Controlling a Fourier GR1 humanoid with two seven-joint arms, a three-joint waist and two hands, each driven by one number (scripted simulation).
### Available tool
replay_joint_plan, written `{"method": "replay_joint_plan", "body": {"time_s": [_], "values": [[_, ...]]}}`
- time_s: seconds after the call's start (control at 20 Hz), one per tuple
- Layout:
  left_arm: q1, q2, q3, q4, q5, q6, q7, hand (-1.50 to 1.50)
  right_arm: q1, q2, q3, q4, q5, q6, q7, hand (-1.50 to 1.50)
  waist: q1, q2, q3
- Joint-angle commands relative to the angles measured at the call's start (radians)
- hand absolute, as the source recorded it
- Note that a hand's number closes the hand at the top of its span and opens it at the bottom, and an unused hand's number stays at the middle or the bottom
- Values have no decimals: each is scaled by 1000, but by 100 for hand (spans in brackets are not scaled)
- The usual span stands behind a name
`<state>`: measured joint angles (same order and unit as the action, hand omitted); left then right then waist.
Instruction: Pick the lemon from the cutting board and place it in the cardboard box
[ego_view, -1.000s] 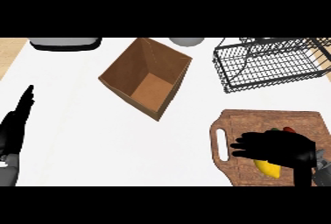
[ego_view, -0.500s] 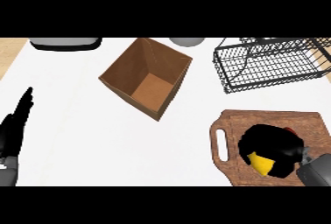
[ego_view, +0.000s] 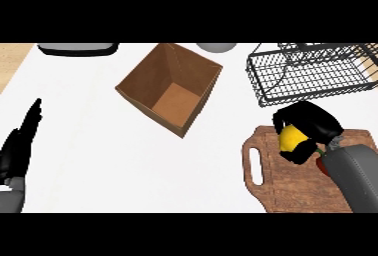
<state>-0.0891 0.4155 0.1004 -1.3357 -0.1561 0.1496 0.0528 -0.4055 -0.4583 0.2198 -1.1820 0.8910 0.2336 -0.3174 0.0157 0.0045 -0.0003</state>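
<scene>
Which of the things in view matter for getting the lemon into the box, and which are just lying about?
Part of the job:
lemon, held in the right hand
cutting board
cardboard box, open

Lying about:
wire basket
red item on the board, mostly hidden
dark tray at the far edge
grey round object
left hand, resting open at the left edge

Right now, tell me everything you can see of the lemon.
The lemon is bright yellow with a smooth-looking skin; only part of it shows. The right hand is curled round it, black fingers covering its top and lower edge, so its full shape is hidden. It sits over the far edge of the wooden cutting board, near the wire basket. Whether it touches the board cannot be told. It is not in the cardboard box.
</scene>
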Motion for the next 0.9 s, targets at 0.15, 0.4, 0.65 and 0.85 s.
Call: {"method": "replay_joint_plan", "body": {"time_s": [0.15, 0.4, 0.65, 0.85], "values": [[-34, -1, 12, 20, -7, -4, 15, 0, -132, 18, -139, 49, 32, -145, 111, 150, -8, -2, 1], [-9, 3, 8, -8, -17, -13, 26, 0, -130, 26, -204, -166, -67, -152, 81, 150, -21, -10, 1], [43, -33, -5, -57, -18, -7, 10, 0, -210, 53, -197, -181, -86, -137, 40, 150, -3, -7, 0], [10, -11, 7, -41, -24, -20, 34, 0, -266, 137, -156, -227, -135, -24, 123, 150, -4, -6, 0]]}}
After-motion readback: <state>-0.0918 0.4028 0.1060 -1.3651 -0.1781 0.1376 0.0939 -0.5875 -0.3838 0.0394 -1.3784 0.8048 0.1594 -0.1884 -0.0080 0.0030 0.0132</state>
